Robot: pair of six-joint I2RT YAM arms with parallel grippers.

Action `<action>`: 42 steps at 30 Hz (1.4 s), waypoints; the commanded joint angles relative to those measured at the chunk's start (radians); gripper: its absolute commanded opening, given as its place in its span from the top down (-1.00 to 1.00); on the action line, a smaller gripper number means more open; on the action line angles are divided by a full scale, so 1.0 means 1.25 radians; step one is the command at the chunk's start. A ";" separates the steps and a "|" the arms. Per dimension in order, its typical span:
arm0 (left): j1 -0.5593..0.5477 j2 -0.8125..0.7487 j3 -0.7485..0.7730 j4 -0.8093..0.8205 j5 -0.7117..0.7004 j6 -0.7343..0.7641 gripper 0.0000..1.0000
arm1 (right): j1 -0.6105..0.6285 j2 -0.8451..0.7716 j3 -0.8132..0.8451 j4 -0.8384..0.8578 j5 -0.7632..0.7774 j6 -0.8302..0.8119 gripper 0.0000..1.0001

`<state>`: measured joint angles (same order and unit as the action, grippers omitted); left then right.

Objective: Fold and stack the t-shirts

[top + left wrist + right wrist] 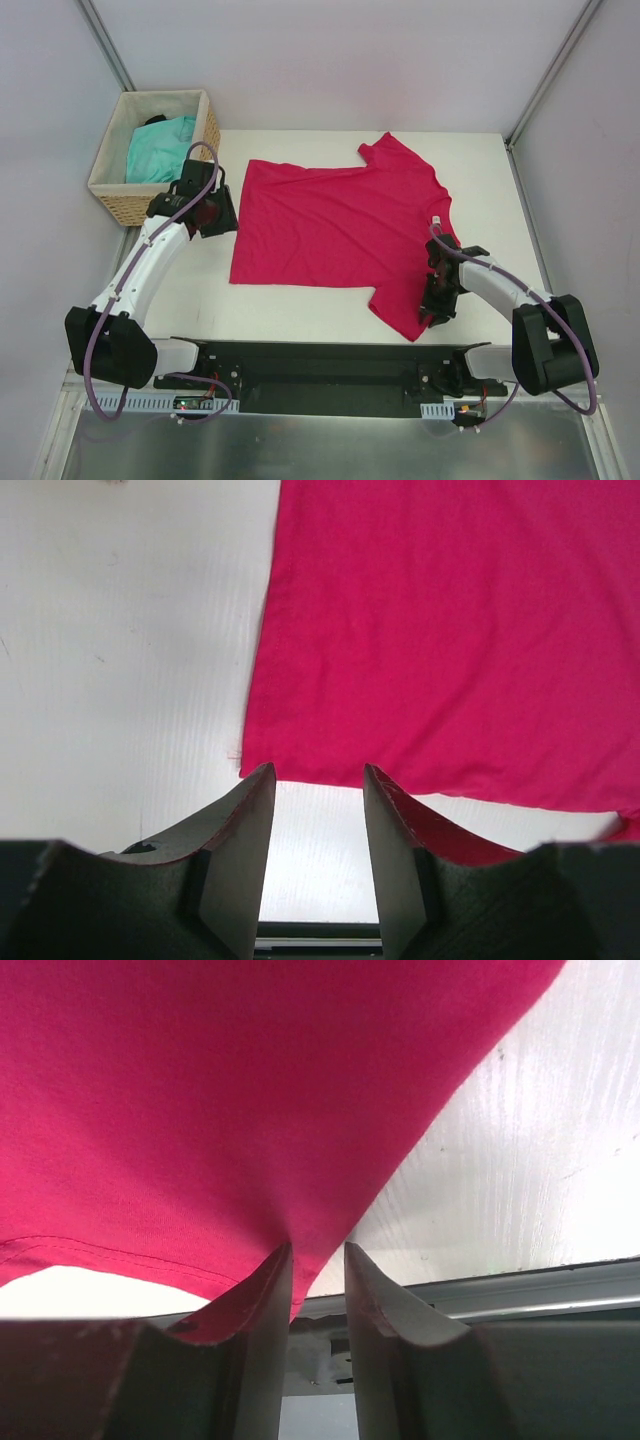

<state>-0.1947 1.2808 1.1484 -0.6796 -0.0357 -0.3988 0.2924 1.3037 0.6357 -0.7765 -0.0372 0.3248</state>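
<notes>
A crimson t-shirt (330,225) is lying spread out on the table (200,300), unfolded, while a turquoise t-shirt (160,150) is sitting crumpled in the wicker basket (110,200); nothing is stacked. The left gripper (318,775) is hovering part-open and empty beside the hem corner. The right gripper (317,1250) is straddling a sleeve edge, jaws narrowly apart. No readable label is showing.

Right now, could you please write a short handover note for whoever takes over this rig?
Left gripper: open, empty, beside the hem of the crimson-pink t-shirt.
Right gripper: open, with the near sleeve's edge between its fingers, not clearly pinched.
Crimson-pink t-shirt: spread flat on the table, unfolded.
Turquoise t-shirt: bunched in the wicker basket, back left.
Done: one tee laid out.
Left: fold both, then stack them.
</notes>
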 commanded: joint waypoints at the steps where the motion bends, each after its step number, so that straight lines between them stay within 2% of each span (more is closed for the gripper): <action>1: 0.005 -0.002 0.038 -0.015 -0.012 0.023 0.20 | 0.004 0.014 0.031 0.006 0.014 0.002 0.49; 3: 0.005 -0.004 0.040 -0.017 -0.013 0.023 0.21 | 0.003 0.026 0.035 0.012 0.010 -0.001 0.50; 10: 0.004 0.007 0.032 -0.020 -0.007 0.018 0.22 | 0.007 0.038 0.042 0.020 0.004 -0.008 0.86; 15: 0.004 0.036 0.003 -0.034 0.002 0.001 0.22 | 0.005 0.033 0.049 0.008 0.004 -0.013 0.99; 25: -0.001 0.087 -0.050 -0.115 -0.040 -0.059 0.28 | 0.010 0.048 0.071 -0.008 0.000 -0.040 0.99; 34: -0.004 0.090 -0.152 -0.086 -0.035 -0.101 0.25 | 0.013 0.070 0.095 -0.014 -0.006 -0.056 0.99; 42: -0.005 0.102 -0.187 -0.048 -0.027 -0.107 0.24 | 0.014 0.066 0.107 -0.034 -0.003 -0.066 0.99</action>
<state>-0.1959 1.4010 0.9291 -0.7593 -0.0639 -0.5114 0.3023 1.3872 0.7361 -0.7753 -0.0410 0.2569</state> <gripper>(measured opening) 0.378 0.009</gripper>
